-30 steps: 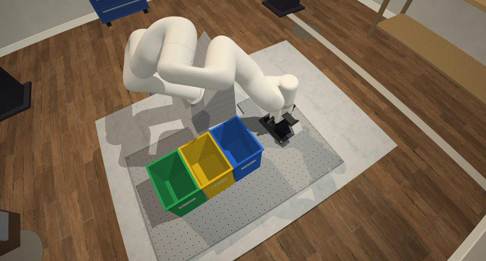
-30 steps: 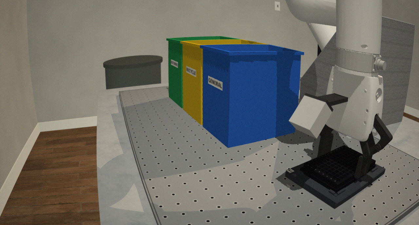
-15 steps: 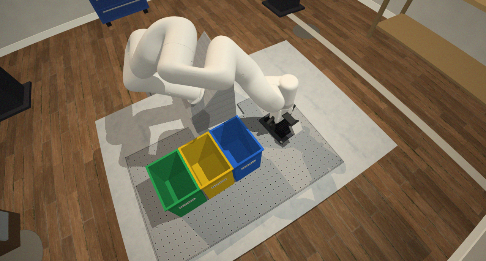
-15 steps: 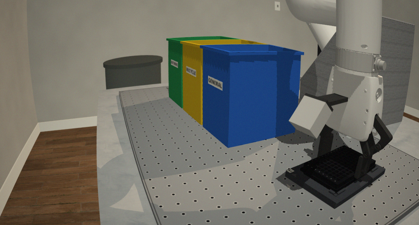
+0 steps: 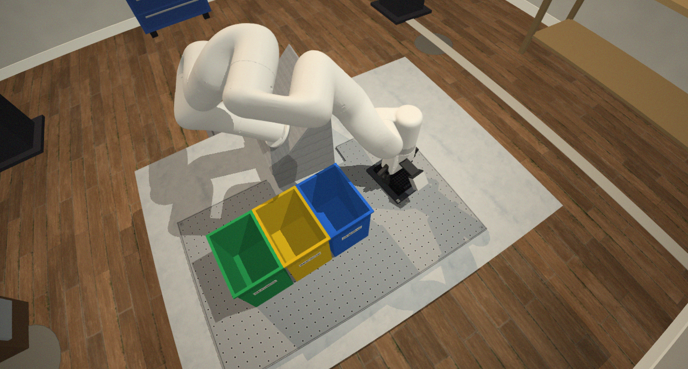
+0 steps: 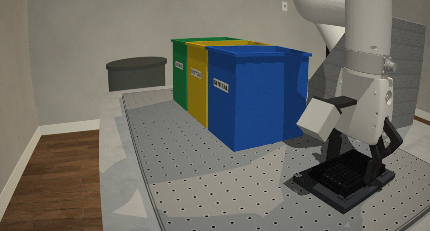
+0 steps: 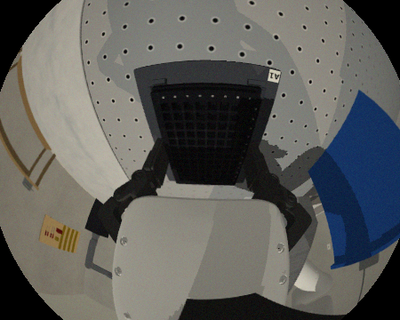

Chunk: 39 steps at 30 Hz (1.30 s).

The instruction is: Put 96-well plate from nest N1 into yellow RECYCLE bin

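The black 96-well plate [image 6: 345, 171] sits in the dark plate nest N1 [image 6: 344, 187] at the right of the perforated board; it also shows in the wrist view [image 7: 209, 131] and from above [image 5: 400, 183]. My gripper [image 6: 353, 163] is down over the plate, its two black fingers pressed on the plate's opposite sides, shut on it. In the wrist view my gripper [image 7: 205, 148] straddles the plate's near end. The yellow RECYCLE bin [image 5: 291, 230] stands upright between two other bins, to the left of the nest; its sign [image 6: 196, 73] faces away from the arm.
The blue GENERAL bin [image 6: 255, 94] stands closest to the nest, just left of my gripper. The green bin [image 5: 245, 258] stands beyond the yellow one. A grey ribbed block [image 5: 300, 145] stands behind the bins by the arm's base.
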Motion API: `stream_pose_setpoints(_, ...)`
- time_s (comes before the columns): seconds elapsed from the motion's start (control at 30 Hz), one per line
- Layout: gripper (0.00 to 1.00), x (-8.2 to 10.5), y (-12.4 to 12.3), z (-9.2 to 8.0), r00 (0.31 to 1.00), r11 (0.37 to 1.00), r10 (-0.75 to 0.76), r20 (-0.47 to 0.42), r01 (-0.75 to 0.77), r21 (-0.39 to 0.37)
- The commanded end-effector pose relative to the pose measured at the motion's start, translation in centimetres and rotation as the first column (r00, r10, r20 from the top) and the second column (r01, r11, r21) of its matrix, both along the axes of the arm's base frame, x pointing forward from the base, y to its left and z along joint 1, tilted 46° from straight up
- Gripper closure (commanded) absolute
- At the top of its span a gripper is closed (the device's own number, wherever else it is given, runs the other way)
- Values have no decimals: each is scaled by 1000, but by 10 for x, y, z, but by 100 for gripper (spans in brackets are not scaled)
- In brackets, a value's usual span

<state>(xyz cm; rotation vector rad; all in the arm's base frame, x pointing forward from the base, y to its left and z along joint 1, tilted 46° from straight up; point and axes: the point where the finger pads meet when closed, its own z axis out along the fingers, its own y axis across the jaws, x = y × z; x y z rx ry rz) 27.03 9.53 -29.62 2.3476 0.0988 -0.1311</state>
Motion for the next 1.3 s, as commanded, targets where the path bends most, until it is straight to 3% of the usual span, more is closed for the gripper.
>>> stream_pose_setpoints(0.0, 100, 1, 3, 0, 1000, 1000, 2, 2, -2, 4)
stream_pose_setpoints(1.27, 100, 2, 16, 13, 1000, 1000, 2, 2, -2, 4)
